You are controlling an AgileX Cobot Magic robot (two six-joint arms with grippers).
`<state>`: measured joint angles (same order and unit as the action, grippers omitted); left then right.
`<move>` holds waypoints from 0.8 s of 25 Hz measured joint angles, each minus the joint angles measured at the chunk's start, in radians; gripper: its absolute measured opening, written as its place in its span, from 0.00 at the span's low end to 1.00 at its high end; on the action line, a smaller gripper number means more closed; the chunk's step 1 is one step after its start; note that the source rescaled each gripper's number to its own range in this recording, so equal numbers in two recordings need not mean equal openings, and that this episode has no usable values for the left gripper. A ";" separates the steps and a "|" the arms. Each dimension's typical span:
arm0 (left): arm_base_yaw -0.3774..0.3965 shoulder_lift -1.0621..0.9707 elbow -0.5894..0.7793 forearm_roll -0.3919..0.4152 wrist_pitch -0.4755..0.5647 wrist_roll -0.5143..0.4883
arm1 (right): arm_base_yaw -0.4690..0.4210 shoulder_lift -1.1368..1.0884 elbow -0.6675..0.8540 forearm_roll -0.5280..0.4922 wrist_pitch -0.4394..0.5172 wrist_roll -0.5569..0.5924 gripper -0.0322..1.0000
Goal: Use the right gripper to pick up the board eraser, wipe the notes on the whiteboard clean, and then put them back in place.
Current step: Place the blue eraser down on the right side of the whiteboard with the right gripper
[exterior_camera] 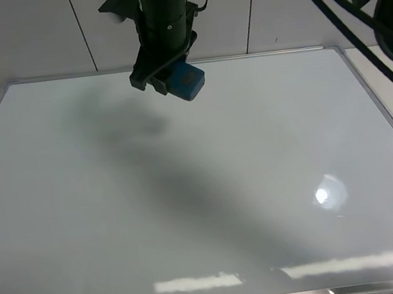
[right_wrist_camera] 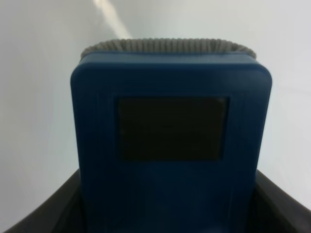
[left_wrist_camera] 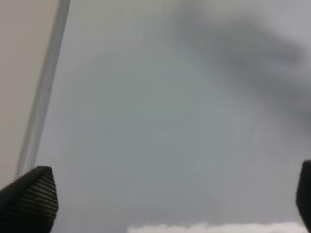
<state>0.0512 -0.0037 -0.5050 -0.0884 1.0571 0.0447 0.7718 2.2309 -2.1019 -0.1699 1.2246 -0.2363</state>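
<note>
The board eraser (exterior_camera: 189, 81) is being pinched by the right gripper (exterior_camera: 170, 75) at 12 o'clock over the whiteboard (exterior_camera: 191, 213), felt apparently downward for wiping.

High camera overlooks the whiteboard (exterior_camera: 259, 182); both wrist cameras face it closely, the left seemingly near its frame (left_wrist_camera: 43, 97).

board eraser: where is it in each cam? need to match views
Exterior high: top centre, the board eraser in the right gripper's jaws, near the whiteboard's far edge.
Left wrist: not in it.
Right wrist: fills the middle, between the jaws.
Shared landmark: the whiteboard's white surface, in all three views.
</note>
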 joint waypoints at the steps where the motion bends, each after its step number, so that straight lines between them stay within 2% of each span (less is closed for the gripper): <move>1: 0.000 0.000 0.000 0.000 0.000 0.000 | 0.000 -0.010 0.000 -0.001 0.000 0.049 0.03; 5: 0.000 0.000 0.000 0.000 0.000 0.000 | -0.020 -0.034 0.000 -0.006 0.000 0.337 0.03; 8: 0.000 0.000 0.000 0.000 0.000 0.000 | -0.045 -0.057 0.029 -0.023 -0.002 0.503 0.03; 11: 0.000 0.000 0.000 0.000 0.000 0.000 | -0.077 -0.106 0.117 -0.026 -0.003 0.566 0.03; 20: 0.000 0.000 0.000 0.000 0.000 0.000 | -0.229 -0.378 0.508 -0.026 -0.004 0.680 0.03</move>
<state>0.0512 -0.0037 -0.5050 -0.0884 1.0571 0.0447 0.5427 1.8527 -1.5938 -0.1957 1.2204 0.4436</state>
